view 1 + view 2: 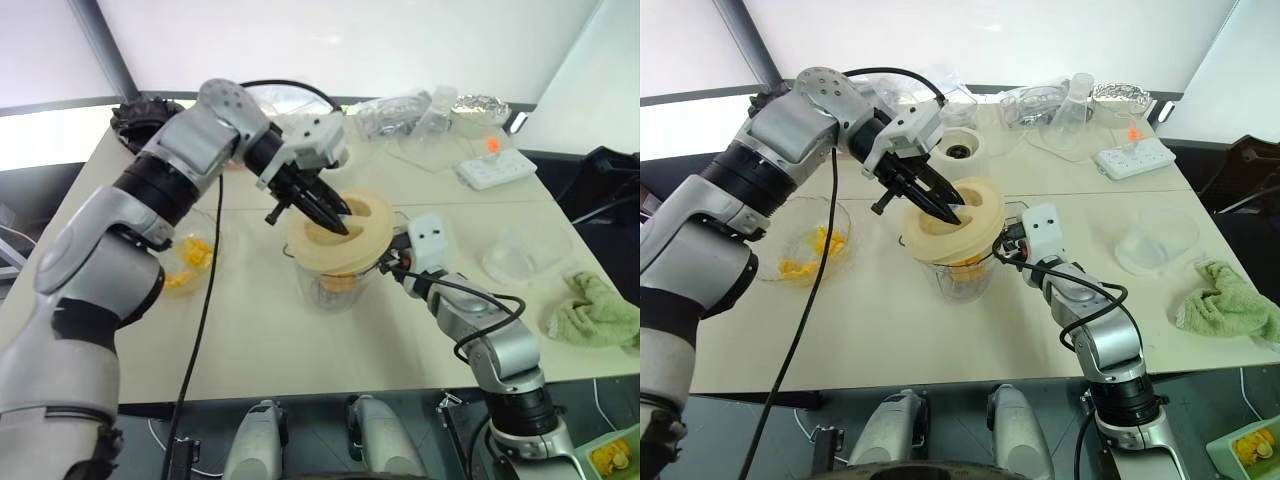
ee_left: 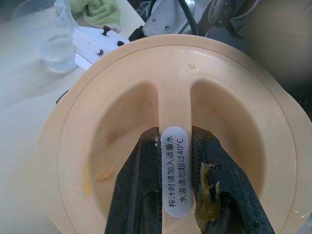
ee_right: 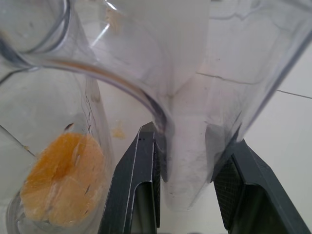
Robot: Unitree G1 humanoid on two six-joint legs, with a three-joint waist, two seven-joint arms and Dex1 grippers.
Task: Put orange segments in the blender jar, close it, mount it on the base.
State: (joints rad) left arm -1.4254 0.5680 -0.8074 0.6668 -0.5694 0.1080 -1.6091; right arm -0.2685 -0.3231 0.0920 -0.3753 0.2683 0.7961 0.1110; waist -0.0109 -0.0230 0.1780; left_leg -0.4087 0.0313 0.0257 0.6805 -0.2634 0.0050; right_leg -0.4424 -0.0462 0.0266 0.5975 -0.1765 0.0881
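Blender jar [image 1: 962,270] – clear plastic, upright mid-table, side handle toward the robot's right, cream round lid [image 1: 945,233] tilted over its mouth. Orange segments [image 3: 63,183] lie glossy at the jar's bottom; more in a glass bowl [image 1: 810,252] to the left. Base [image 1: 958,148] – cream, dark socket up, behind the jar.

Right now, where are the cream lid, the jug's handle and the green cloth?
Cream lid [image 2: 229,97]: left wrist view, on its smooth top beside the center ridge.
Blender jar handle [image 3: 187,161]: right wrist view, on the handle's lower part.
Green cloth [image 1: 1230,305]: right eye view, on its crumpled middle.
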